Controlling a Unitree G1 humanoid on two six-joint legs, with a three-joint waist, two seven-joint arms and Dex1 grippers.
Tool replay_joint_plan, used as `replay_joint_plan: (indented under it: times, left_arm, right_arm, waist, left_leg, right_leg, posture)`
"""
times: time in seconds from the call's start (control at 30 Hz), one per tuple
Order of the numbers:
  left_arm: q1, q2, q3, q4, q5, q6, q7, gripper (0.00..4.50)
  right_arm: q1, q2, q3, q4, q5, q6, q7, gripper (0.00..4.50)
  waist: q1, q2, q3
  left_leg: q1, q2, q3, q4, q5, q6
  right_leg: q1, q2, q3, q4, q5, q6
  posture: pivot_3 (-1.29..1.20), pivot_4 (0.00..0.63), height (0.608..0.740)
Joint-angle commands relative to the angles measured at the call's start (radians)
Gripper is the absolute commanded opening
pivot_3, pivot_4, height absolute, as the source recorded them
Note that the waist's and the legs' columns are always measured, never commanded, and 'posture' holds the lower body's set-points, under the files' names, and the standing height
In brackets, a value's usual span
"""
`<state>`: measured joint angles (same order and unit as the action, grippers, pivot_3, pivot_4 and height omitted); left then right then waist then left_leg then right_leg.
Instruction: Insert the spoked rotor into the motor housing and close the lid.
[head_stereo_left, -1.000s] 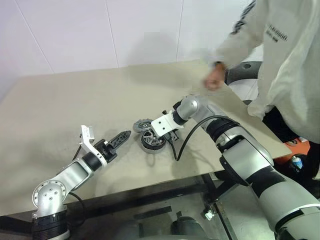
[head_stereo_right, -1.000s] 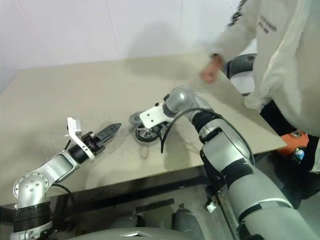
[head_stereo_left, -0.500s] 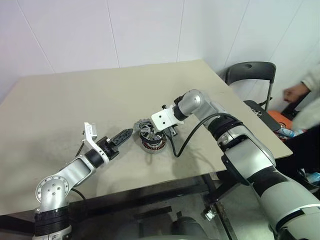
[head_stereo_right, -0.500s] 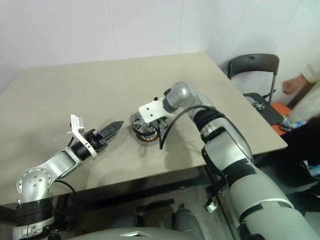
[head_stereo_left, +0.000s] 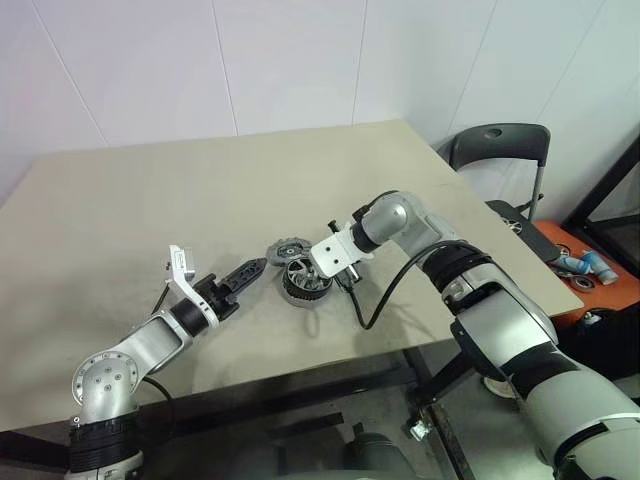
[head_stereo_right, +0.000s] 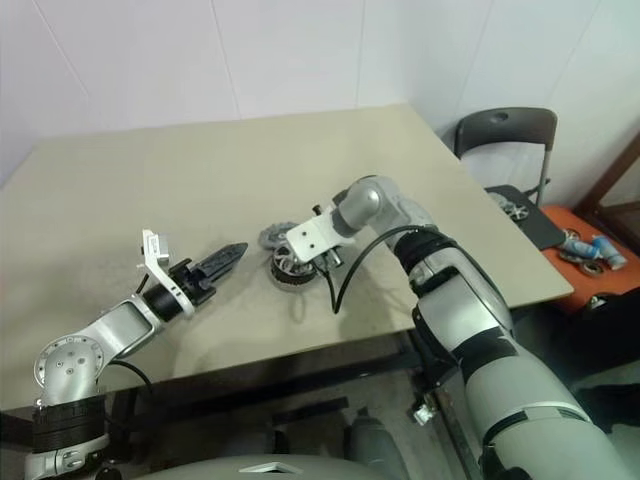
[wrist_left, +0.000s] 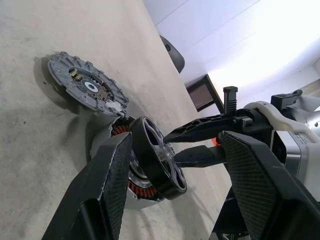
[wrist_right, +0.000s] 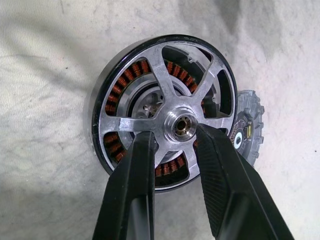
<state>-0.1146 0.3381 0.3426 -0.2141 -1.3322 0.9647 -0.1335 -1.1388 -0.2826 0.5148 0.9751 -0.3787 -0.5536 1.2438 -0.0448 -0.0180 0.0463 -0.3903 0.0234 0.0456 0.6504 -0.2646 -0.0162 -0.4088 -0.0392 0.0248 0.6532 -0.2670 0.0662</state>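
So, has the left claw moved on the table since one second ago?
No. The left claw still points toward the grey lid from the same spot, with the same gap between them.

The rotor (wrist_right: 162, 110), a black-rimmed wheel with shiny silver spokes and hub, sat tilted on top of the housing (wrist_left: 131, 186), whose copper windings showed between the spokes. One spoke lay between two black fingers (wrist_right: 134, 190). The lid (wrist_left: 86, 90), a flat grey notched disc, lay on the worktop (head_stereo_left: 150, 200) just beside the housing.
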Motion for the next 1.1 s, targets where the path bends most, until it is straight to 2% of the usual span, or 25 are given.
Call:
replay_joint_plan:
  times: [0.03,0.43,1.07,1.1]
  left_arm:
    - [-0.003,0.002,0.001,-0.028,-0.014,-0.011,-0.007,3.04]
    - [0.013,-0.007,-0.006,-0.035,-0.014,-0.015,-0.010,3.04]
    - [0.012,-0.009,-0.022,-0.003,0.019,-0.023,-0.050,3.04]
    - [0.011,-0.010,-0.022,-0.002,0.019,-0.023,-0.049,3.04]
  right_arm:
    - [-0.028,0.007,-0.004,-0.014,0.006,-0.006,-0.004,0.87]
    - [-0.041,-0.004,0.034,0.052,-0.066,-0.074,-0.087,0.87]
    - [-0.030,0.009,0.049,0.054,-0.086,-0.111,-0.111,0.87]
    - [-0.026,0.011,0.047,0.052,-0.082,-0.115,-0.113,1.22]
  waist:
    - [0.000,0.000,0.000]
    - [0.000,0.000,0.000]
    - [0.000,0.000,0.000]
    - [0.000,0.000,0.000]
  left_leg:
    - [0.000,0.000,0.000,0.000,0.000,0.000]
    - [0.002,0.000,0.000,0.001,0.000,0.000]
    - [0.002,0.003,0.000,0.002,0.001,-0.001]
    - [0.002,0.003,0.000,0.002,0.001,-0.001]
  right_leg:
    - [0.000,0.000,0.000,0.000,0.000,0.000]
    - [0.002,0.001,0.000,0.001,0.000,0.000]
    - [0.002,0.006,0.001,0.002,0.000,0.000]
    - [0.002,0.006,0.001,0.002,0.000,0.000]
  posture:
    - [0.00,0.000,0.740]
    - [0.00,0.000,0.740]
    - [0.00,0.000,0.740]
    - [0.00,0.000,0.740]
